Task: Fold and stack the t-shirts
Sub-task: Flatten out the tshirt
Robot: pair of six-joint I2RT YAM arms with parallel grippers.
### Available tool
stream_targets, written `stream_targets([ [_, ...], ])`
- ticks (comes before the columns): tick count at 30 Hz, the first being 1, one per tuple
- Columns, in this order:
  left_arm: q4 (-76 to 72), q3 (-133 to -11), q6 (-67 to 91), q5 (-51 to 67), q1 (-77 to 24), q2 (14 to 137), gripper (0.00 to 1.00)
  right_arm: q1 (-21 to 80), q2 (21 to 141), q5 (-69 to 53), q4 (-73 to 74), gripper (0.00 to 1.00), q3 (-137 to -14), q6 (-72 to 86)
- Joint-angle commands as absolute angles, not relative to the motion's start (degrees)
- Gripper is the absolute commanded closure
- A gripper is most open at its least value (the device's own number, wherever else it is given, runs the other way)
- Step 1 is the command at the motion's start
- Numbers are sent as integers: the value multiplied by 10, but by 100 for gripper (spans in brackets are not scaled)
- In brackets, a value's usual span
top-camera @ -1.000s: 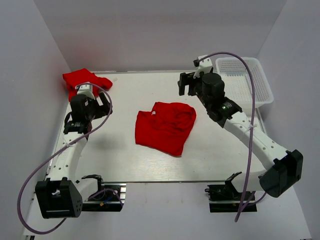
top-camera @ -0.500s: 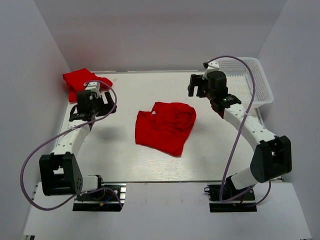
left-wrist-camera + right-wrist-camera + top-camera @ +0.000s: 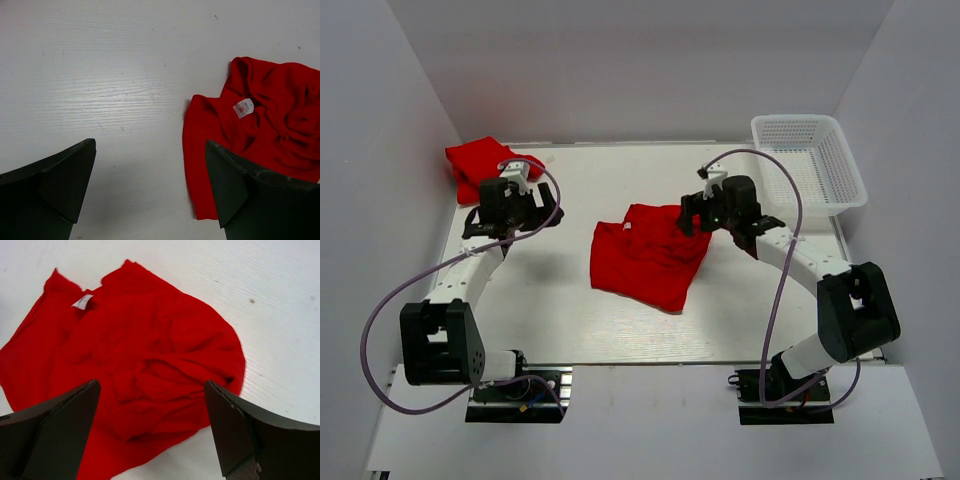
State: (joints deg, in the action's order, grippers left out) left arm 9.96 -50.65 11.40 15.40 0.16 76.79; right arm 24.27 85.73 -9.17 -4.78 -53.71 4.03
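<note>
Folding has not begun: the crumpled shirt (image 3: 650,255) lies on the surface (image 3: 570,320), well left of the basket (image 3: 810,160), and the other shirt (image 3: 480,162) is bunched farther left of it. The right pincer (image 3: 692,216), spread and empty, hovers over the crumpled shirt's basket-side edge. The left pincer (image 3: 512,218), likewise released, hangs beyond its other side. Next, I judge, each should take an edge and spread it flat. Only the top view shows the other shirt; the left wrist view shows the label (image 3: 243,107) clearest.

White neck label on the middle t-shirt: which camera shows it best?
The left wrist view: the label lies face up on the crumpled t-shirt, large enough to show reddish print, though unreadable. The right wrist view shows it smaller, tilted, blank-looking. The top view shows only a tiny white speck.
</note>
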Motion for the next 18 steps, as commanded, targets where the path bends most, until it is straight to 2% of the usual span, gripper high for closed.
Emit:
stream_targets([
  [1, 170, -533, 100, 168, -4, 744, 0, 276, 863, -121, -74, 10, -557, -27],
  [4, 144, -479, 100, 155, -4, 709, 0, 301, 878, -110, -73, 12, -593, -42],
  [11, 169, -507, 93, 120, -4, 707, 0, 379, 971, -57, -56, 17, -667, -51],
  [16, 183, -514, 93, 96, -4, 713, 0, 405, 1042, -44, -29, 24, -714, -59],
  [18, 183, -514, 93, 96, -4, 708, 0, 409, 1059, -35, -26, 24, -730, -61],
])
